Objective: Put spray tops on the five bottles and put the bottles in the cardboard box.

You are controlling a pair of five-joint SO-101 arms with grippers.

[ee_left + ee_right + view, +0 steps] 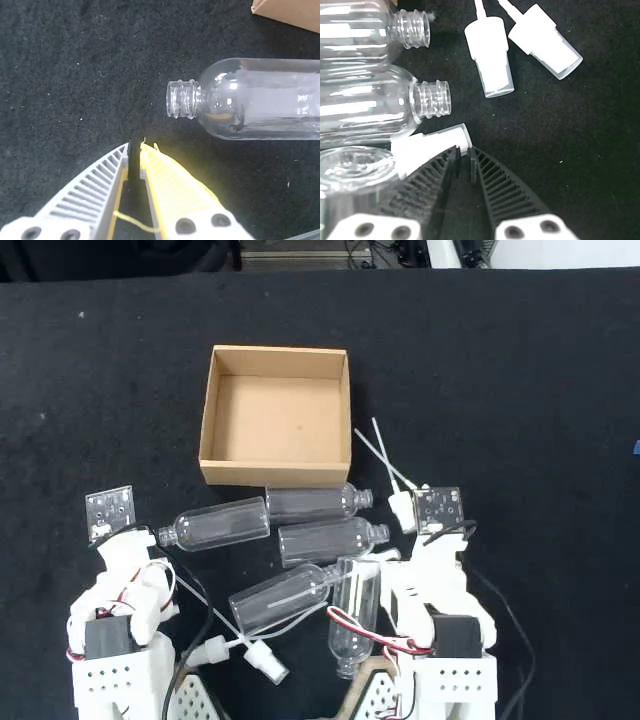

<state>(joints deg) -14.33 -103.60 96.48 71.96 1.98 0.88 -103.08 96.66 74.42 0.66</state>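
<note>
Bottles: five, laid on sides in cluster on table, between box and near edge; none in box. Box set mid-table, open. Tops scattered: two beside box's right corner, two by near edge. Left gripper closed, nothing held, bare bottle neck just ahead. Right gripper closed, nothing held, one top just beside tip.

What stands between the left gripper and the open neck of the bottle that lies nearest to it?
Nothing visible does. Bare black cloth lies between the left gripper and the bottle, which rests on its side with its threaded neck toward the gripper.
</note>
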